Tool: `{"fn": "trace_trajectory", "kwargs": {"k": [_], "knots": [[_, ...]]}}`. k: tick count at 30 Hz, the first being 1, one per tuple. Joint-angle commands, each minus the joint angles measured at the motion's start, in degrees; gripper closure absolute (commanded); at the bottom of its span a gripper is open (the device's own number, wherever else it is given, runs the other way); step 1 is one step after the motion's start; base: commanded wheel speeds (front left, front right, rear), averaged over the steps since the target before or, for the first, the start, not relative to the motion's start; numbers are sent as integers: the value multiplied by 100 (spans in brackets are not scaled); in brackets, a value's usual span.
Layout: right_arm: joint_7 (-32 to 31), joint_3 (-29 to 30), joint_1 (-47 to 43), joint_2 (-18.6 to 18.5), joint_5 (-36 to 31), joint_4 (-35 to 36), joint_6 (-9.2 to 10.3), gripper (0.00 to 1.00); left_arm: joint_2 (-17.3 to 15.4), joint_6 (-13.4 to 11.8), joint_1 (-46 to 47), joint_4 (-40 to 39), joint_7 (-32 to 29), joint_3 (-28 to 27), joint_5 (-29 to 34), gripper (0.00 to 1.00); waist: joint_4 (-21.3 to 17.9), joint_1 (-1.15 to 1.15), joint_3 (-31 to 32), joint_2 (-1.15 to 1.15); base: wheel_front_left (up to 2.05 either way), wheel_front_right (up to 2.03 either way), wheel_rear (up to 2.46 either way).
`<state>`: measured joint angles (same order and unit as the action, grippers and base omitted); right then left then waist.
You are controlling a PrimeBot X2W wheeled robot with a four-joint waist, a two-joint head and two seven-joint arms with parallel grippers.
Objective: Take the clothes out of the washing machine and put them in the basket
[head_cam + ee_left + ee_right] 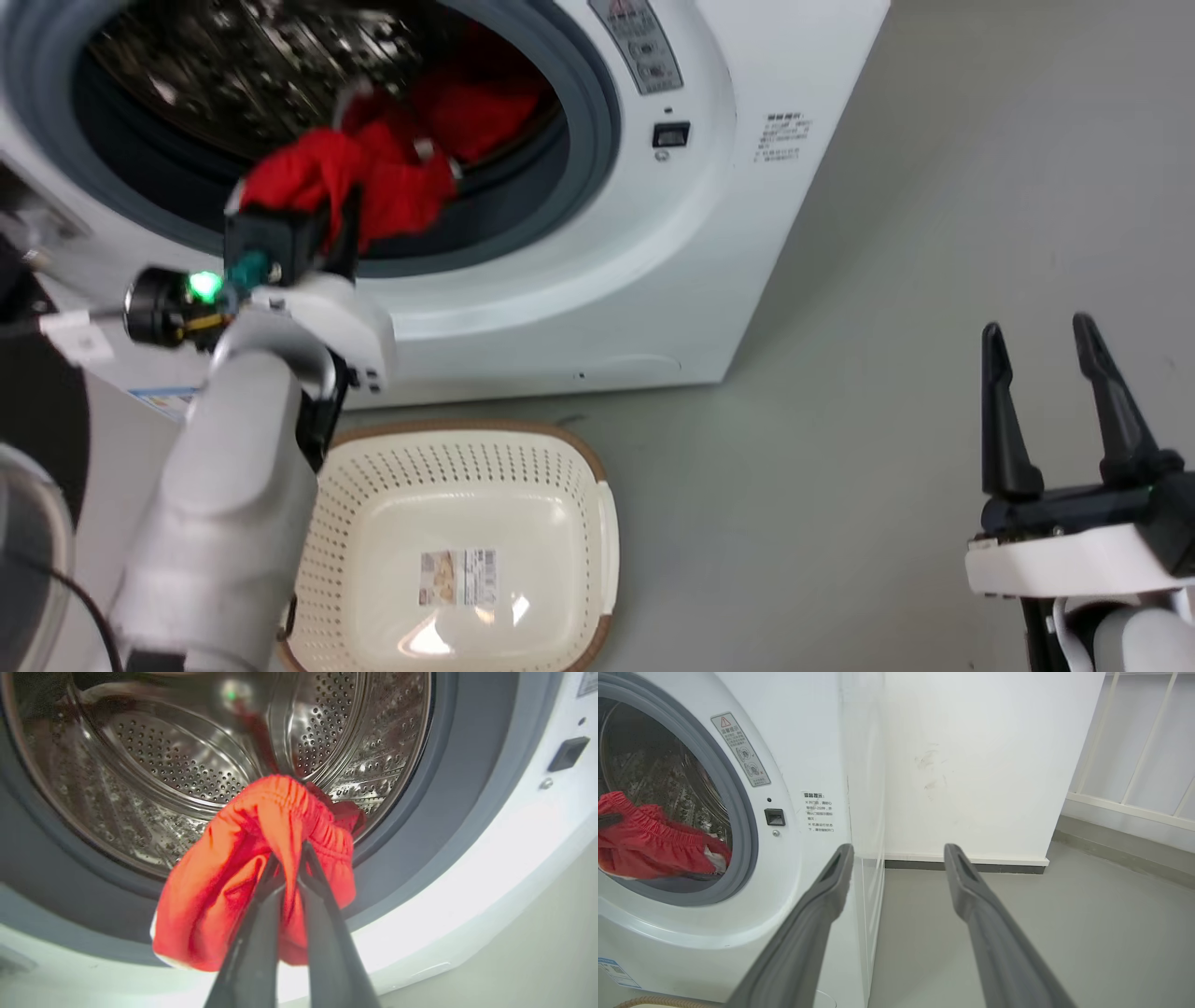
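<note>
Now we have the left gripper (290,856) pinched on a red garment (219,896) at the porthole of the washing machine (653,280). We should draw it clear of the grey ring (597,117), then lower over the basket (467,431) before releasing. Meanwhile the right gripper (1036,327) hangs aside, fingers apart.

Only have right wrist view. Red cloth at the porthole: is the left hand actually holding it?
Observer: Yes. The left hand is shut on the red garment, with fabric pinched in it.
Operator: Basket in place?
Observer: The basket sits on the floor right in front of the washing machine. No clothes in it.
Operator: Anything left inside?
Observer: Head view shows more red fabric farther in, behind the held piece.
</note>
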<state>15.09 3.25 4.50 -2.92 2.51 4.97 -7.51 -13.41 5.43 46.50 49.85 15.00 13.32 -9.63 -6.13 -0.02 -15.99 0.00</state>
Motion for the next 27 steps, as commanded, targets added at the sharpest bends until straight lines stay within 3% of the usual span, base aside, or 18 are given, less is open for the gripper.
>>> {"fn": "trace_trajectory", "kwargs": {"k": [1, 12, 27], "knots": [[11, -2, -130, 8, -35, -26, 4, 0, 30, -41, -251, -266, 25, -59, -54, 100, 157, 2, 345, 0, 0, 0, 0], [11, -50, -608, 8, -102, -63, 4, 0, -114, -258, -1972, -2635, -16, -136, -98, 100, 355, 2, 1079, 0, 0, 0, 0], [11, -131, -904, 8, -26, -68, 4, 0, -429, -534, -2994, -5839, -1032, -126, -127, 100, 536, 2, 1404, 0, 0, 0, 0]]}}
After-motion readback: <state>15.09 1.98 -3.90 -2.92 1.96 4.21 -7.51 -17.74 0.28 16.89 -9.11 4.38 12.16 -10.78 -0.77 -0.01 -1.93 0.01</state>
